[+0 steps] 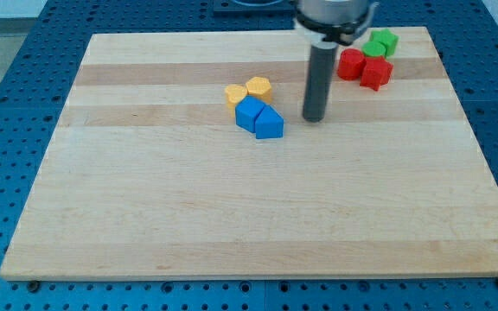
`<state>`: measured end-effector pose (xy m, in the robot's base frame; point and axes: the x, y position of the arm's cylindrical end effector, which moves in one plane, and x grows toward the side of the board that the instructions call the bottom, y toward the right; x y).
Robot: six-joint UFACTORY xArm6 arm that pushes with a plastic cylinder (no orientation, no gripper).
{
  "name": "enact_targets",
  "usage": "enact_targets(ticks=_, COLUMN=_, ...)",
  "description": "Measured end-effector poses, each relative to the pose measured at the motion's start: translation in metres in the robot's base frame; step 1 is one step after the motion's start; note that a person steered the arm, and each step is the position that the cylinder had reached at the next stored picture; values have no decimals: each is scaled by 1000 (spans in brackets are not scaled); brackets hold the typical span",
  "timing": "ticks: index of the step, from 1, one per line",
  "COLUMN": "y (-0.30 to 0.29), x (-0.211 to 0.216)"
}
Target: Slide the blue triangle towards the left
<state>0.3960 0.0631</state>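
Observation:
The blue triangle (268,123) sits a little above the middle of the wooden board (258,216), touching a blue block (249,113) on its left. My tip (314,118) rests on the board just to the right of the blue triangle, a small gap apart from it. The dark rod rises straight up to the arm at the view's top.
Two yellow blocks (237,93) (259,87) lie just above the blue pair. Two red blocks (350,64) (375,73) and two green blocks (386,41) (373,47) cluster at the view's top right, right of the rod. Blue pegboard surrounds the board.

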Motion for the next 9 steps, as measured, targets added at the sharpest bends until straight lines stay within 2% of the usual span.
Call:
enact_targets(ticks=2, y=-11, x=1)
enact_targets(ticks=4, y=-45, x=20)
enact_targets(ticks=9, y=-155, x=90)
